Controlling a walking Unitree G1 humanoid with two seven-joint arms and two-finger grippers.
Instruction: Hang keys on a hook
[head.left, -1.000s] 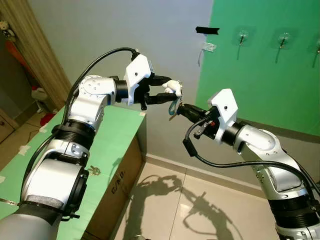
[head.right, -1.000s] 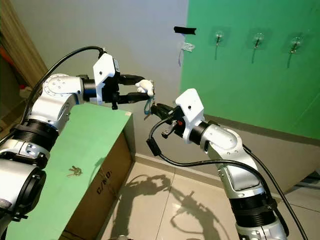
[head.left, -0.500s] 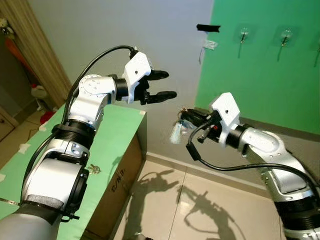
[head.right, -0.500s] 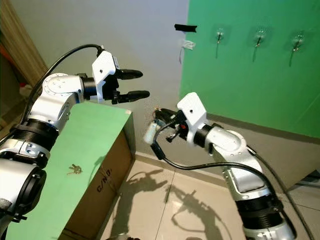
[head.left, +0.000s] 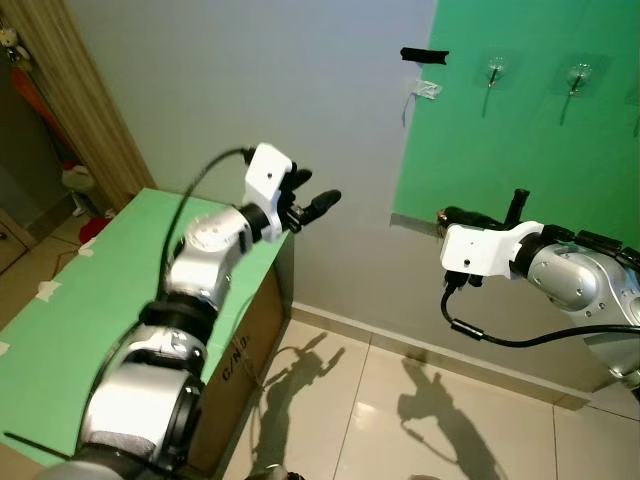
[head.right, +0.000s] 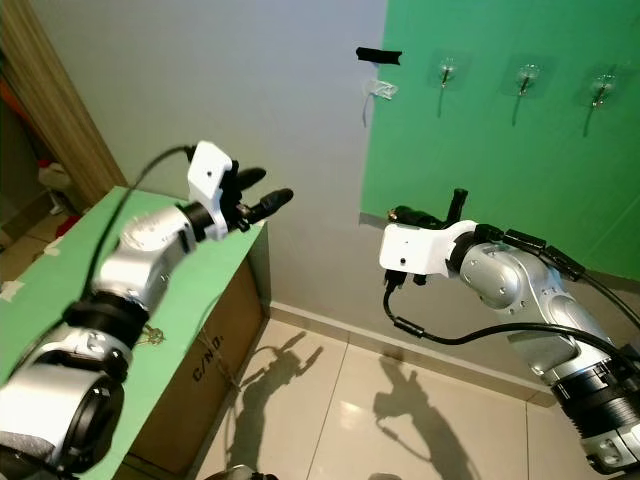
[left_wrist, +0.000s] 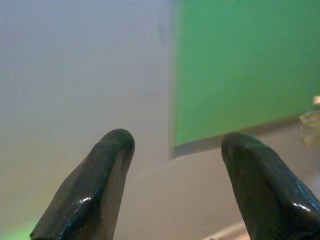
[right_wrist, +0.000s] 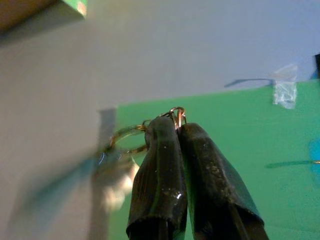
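Right wrist view shows the right gripper (right_wrist: 177, 125) clenched on the keys (right_wrist: 125, 145), which look blurred, below the hooks (head.right: 445, 72). Left gripper (left_wrist: 175, 145) is released. Next: lift the ring onto a hook.

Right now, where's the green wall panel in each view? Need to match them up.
Left eye view: green wall panel at upper right, hooks on it.
Right eye view: upper right.
Left wrist view: upper right, beyond the open left gripper.
Right wrist view: lower half, behind the right gripper shut on the keys.
Shared landmark: the panel's left edge against the grey wall.
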